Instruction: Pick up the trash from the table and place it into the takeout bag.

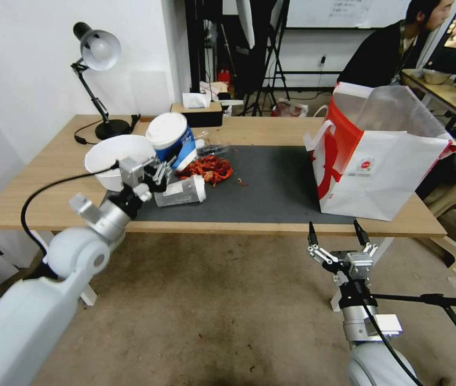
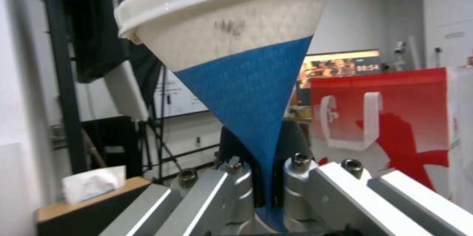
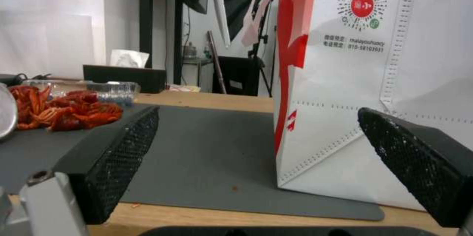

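Note:
My left gripper [image 1: 170, 162] is shut on the squashed lower end of the blue white-lidded paper cup [image 1: 173, 138], holding it tilted above the table's left part; up close the cup [image 2: 246, 62] is pinched flat between the fingers. Beside it stand the white bowl [image 1: 114, 158], a clear white-lidded plastic cup [image 1: 181, 192] lying on its side, and a heap of red crayfish shells [image 1: 209, 168]. The takeout bag [image 1: 378, 155] stands open on the right of the dark mat [image 1: 271, 187]. My right gripper [image 1: 337, 231] is held open just in front of the table's front edge, near the bag [image 3: 374, 80].
A black tissue box [image 1: 198, 111] and a black desk lamp [image 1: 98, 80] stand at the back left of the table [image 1: 40, 177]. A clear plastic tray [image 3: 106, 90] lies behind the shells [image 3: 59, 112]. A person sits behind the bag at another desk.

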`<state>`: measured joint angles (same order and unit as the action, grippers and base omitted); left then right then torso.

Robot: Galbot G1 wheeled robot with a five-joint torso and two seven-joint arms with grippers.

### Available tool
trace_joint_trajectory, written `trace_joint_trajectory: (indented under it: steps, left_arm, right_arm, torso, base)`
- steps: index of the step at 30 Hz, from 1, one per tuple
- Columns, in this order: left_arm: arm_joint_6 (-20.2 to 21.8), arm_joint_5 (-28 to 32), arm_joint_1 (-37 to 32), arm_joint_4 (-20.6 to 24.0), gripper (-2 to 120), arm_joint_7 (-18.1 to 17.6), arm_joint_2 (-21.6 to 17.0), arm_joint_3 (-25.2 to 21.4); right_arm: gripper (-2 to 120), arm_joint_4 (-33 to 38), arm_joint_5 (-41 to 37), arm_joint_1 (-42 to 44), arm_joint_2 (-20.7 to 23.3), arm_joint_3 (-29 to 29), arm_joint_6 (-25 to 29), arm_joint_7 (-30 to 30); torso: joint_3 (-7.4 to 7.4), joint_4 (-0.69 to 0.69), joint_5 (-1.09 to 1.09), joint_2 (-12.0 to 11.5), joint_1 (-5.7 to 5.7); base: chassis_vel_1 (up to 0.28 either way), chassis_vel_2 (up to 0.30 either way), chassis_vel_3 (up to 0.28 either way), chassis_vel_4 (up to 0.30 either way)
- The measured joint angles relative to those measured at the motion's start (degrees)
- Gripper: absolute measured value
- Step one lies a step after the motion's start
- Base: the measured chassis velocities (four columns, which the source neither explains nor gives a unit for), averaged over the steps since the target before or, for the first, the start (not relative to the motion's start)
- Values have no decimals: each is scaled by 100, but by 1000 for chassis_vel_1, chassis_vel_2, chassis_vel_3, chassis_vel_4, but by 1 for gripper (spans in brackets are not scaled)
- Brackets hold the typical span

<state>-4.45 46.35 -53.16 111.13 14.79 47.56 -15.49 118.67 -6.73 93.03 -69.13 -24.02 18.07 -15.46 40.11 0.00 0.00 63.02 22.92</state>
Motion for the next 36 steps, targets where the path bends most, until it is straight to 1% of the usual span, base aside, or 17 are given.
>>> trace_joint_trajectory:
  steps: [2,3,6,7,9,10,12,14,16,17,19,21,23,24,28,32,36]
  left_arm:
    - [-25,245,459,-164,0,-3,-134,414]
    - [-25,245,459,-164,0,-3,-134,414]
    - [-75,446,1110,-423,0,71,-204,1059]
    - [-75,446,1110,-423,0,71,-204,1059]
    - [-89,541,1504,-576,0,79,-207,1450]
    - [-89,541,1504,-576,0,79,-207,1450]
    - [-90,652,2065,-820,0,71,-142,1931]
    - [-87,703,2249,-875,0,61,-107,2073]
    - [-61,892,2768,-1069,0,41,-8,2456]
    - [-61,892,2768,-1069,0,41,-8,2456]
    - [-23,1119,3361,-1267,0,51,68,2896]
    - [-21,1145,3436,-1295,0,52,77,2958]
    - [27,1394,4195,-1549,0,55,200,3649]
    - [27,1394,4195,-1549,0,55,200,3649]
    - [132,1777,5072,-1867,0,17,514,4432]
    - [188,1975,5491,-2101,0,-6,753,4761]
    - [298,2209,6088,-2410,0,14,1175,5191]
  right_arm:
    - [100,-5,17,-20,-19,0,-3,-5]
    - [100,-5,17,-20,-19,0,-3,-5]
    - [100,-20,50,-51,-52,0,-3,-10]
    - [100,-20,50,-51,-52,0,-3,-10]
    - [100,-34,68,-78,-74,0,-3,-13]
    - [100,-34,68,-78,-74,0,-3,-13]
    - [100,-62,84,-109,-92,-2,-3,-19]
    - [100,-72,87,-117,-97,-2,-3,-20]
    - [100,-106,95,-148,-114,1,-3,-20]
    - [100,-106,95,-148,-114,1,-3,-20]
    - [100,-126,98,-180,-134,1,-3,-22]
    - [100,-127,99,-185,-137,1,-3,-22]
    - [100,-139,98,-234,-165,0,-8,-25]
    - [100,-139,98,-234,-165,0,-8,-25]
    - [100,-143,87,-278,-193,-13,-18,-30]
    - [100,-144,77,-287,-203,-39,-20,-36]
    - [100,-144,56,-285,-208,-77,-21,-44]
  torso:
    - [0,0,0,0,0]
    - [0,0,0,0,0]
    - [0,0,0,0,0]
    - [0,0,0,0,0]
    - [0,0,0,0,0]
    - [0,0,0,0,0]
    - [0,0,0,0,0]
    - [1,0,0,0,0]
    - [0,0,0,0,0]
    - [0,0,0,0,0]
    - [0,0,0,0,0]
    - [0,0,1,0,0]
    - [0,0,2,0,0]
    - [0,0,2,0,0]
    - [0,0,0,0,0]
    - [0,0,1,0,0]
    - [0,-1,1,0,0]
  base:
    - [0,0,0,0]
    - [0,0,0,0]
    - [0,0,0,0]
    - [0,0,0,0]
    - [0,0,0,0]
    - [0,0,0,0]
    - [0,0,0,0]
    - [0,0,0,0]
    - [0,0,0,0]
    - [0,0,0,0]
    - [0,0,0,0]
    - [0,0,0,0]
    - [0,0,0,0]
    - [0,0,0,0]
    - [0,0,0,0]
    - [0,0,0,0]
    - [0,0,0,0]
